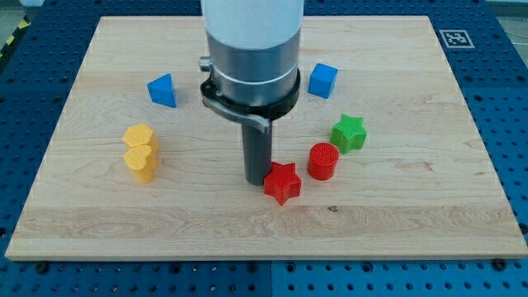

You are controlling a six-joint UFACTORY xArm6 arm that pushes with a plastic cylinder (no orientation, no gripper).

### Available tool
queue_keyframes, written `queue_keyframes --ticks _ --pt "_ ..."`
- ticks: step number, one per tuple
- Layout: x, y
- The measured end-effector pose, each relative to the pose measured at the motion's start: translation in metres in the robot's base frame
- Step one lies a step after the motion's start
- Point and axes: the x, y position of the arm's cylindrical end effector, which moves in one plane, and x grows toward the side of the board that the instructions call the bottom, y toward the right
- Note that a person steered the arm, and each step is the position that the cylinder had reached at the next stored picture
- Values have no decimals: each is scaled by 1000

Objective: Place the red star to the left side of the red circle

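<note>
Left to right on the board (99, 214): two yellow blocks (141, 151), touching, one in front of the other. Blue block (163, 90) above them, nearer the view's top. My tip (256, 180) is down at the board, right against the red star's (282, 182) left edge. No fingers here, just a rod, nothing gripped. Star sits just left of and slightly below the red circle (323, 161), small gap between. Blue cube (322, 80) up top. Green star (349, 132) just beside the circle's upper right.
</note>
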Motion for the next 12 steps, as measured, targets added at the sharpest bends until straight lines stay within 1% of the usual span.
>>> queue_keyframes --ticks 2,3,5,6,8,9,10,12 --pt "-38 16" --pt "-37 17" --pt "-37 -64" --pt "-31 -89" --pt "47 -60" --pt "58 -50" --pt "58 -40" --pt "53 13"
